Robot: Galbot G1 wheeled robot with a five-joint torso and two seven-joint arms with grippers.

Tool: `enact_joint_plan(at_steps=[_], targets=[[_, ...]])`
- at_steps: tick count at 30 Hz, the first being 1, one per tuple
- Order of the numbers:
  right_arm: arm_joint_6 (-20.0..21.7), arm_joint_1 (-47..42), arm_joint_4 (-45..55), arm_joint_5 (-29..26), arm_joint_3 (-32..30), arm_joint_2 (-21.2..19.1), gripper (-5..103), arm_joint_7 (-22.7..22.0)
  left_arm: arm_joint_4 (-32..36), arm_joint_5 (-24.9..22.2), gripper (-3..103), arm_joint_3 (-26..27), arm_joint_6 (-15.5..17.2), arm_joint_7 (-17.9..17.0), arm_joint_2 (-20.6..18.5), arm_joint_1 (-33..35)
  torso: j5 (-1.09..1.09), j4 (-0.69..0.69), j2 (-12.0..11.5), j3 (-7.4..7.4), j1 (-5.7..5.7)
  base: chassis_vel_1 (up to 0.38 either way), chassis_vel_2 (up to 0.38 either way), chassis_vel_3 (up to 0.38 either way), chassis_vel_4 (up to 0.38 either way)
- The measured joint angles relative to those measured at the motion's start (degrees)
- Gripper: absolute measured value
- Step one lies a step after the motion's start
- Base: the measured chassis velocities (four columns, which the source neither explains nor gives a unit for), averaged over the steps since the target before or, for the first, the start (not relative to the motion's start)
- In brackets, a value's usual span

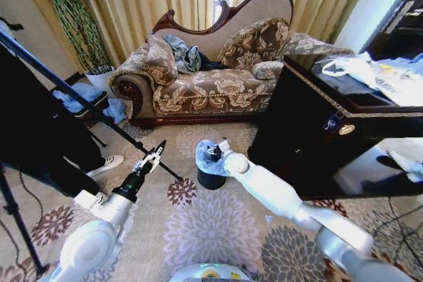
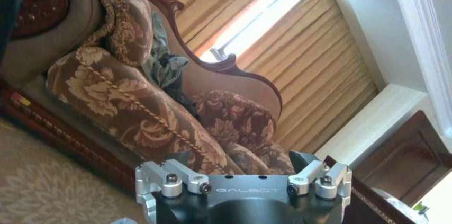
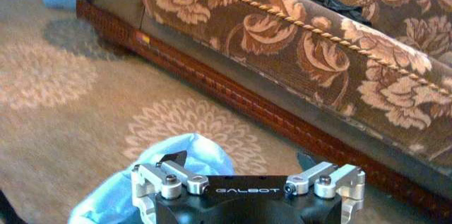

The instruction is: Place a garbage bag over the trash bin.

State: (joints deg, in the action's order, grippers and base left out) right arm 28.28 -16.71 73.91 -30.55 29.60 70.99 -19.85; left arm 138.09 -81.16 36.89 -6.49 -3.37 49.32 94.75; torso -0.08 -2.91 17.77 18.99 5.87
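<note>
On the patterned carpet [image 1: 218, 229] in front of the sofa [image 1: 211, 84] stands the trash bin [image 1: 211, 177], upright, near the dark cabinet [image 1: 310, 143]. Garbage bag [image 1: 206, 158], pale blue, is bunched over the bin's rim and upper wall; lower black wall is bare. Right gripper [image 1: 215, 151] sits at the bin's mouth, touching the bag. Its wrist view shows jaws spread apart, with crumpled bag [image 3: 169, 166] just under one of them; grip on the plastic cannot be confirmed. Left gripper [image 1: 157, 153] is held in the air beside the bin, apart from it, pointing toward the sofa. Jaws apart, nothing between them, per left wrist view [image 2: 240, 167]. Clothing [image 1: 188, 57] lies on the sofa seat.
</note>
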Motion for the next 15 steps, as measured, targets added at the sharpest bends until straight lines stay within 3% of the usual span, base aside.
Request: enact_joint_plan(at_steps=[3,6,13,15], targets=[[0.49,1.3,-3.26,4.13,1.1,1.47,100,2.04,-0.53,-0.32,93,-0.73,-0.16,0.41,0.05,-0.81,0.0,0.01,0.0,0.0,0.0,0.0,0.0,0.0,0.0],[-2.28,1.48,-5.86,9.57,2.16,2.33,100,3.15,-1.83,-0.78,93,-2.01,-0.44,1.14,0.04,-2.01,-0.01,-0.01,0.0,0.0,0.0,0.0,0.0,0.0,0.0],[-5.42,0.83,-8.26,15.51,4.63,3.18,100,3.9,-2.95,-1.73,93,-1.99,-1.15,2.56,0.75,-1.89,-0.01,0.0,0.0,0.0,-0.01,0.0,0.0,0.0,0.0],[-8.43,-0.23,-11.31,22.21,4.55,4.34,100,5.6,-3.7,-1.86,93,-2.63,-1.34,2.87,1.0,-2.35,-0.01,0.01,0.0,0.0,0.0,0.0,0.0,0.0,0.0]])
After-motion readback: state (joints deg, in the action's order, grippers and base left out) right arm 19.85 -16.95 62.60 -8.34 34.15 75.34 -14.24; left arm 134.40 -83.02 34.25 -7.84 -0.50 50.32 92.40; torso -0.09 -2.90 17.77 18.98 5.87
